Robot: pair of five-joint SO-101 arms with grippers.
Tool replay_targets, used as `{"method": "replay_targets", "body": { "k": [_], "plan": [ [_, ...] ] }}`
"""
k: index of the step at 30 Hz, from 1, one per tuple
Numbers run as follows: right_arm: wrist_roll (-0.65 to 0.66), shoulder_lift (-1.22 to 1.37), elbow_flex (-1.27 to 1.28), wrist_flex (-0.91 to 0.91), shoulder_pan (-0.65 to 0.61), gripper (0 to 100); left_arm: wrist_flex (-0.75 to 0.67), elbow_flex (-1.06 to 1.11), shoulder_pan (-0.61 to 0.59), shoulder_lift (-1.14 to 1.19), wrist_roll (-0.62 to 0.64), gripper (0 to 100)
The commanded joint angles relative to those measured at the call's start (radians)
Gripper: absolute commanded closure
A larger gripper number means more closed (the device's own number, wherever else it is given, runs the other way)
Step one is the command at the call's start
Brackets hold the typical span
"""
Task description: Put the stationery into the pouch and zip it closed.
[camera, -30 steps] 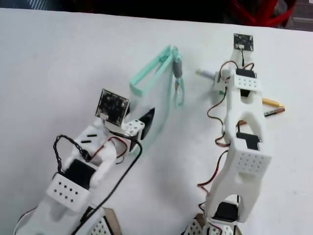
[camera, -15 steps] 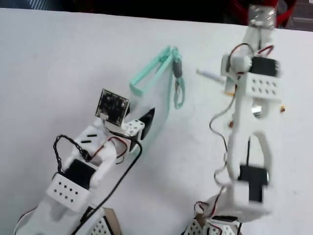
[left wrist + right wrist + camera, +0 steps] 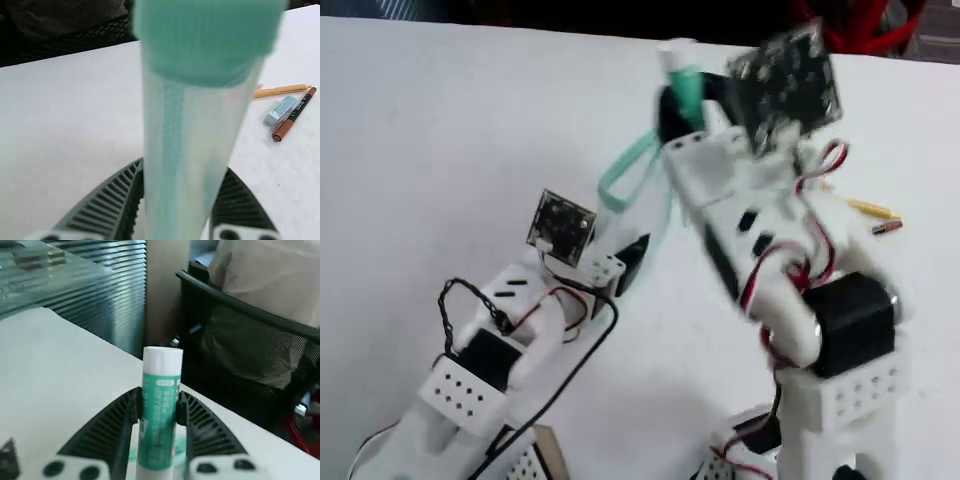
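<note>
While the glue stick is clamped in the right pincer, its long axis in line with that pincer, it is held above the far end of the pouch. The pouch's near edge is pinched by the left pincer, so the right arm is judged nearer the opening.

I see my right arm only as a smear in the high view; it covers the far end of the pouch and part of the pens. On my left wrist view the pouch is a blur, cut off at the edge. On my right wrist view the glue stick is cut off at its base.
</note>
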Motion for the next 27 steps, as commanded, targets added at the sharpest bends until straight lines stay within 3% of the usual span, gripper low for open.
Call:
{"method": "replay_targets", "body": {
  "k": [1,11,21,27],
  "plan": [
    [0.005,-0.005,-0.034,-0.062,-0.074,98.0,-0.005,-0.005,0.024,-0.013,0.006,80],
    [0.003,-0.012,0.241,-0.185,-0.076,98.0,-0.006,-0.009,0.016,-0.015,0.005,80],
    [0.002,-0.220,0.709,-0.558,-0.084,98.0,-0.006,-0.009,0.015,-0.015,0.005,80],
    [-0.115,-0.381,0.855,-0.605,-0.079,98.0,-0.006,-0.009,0.015,-0.015,0.005,80]
  ]
}}
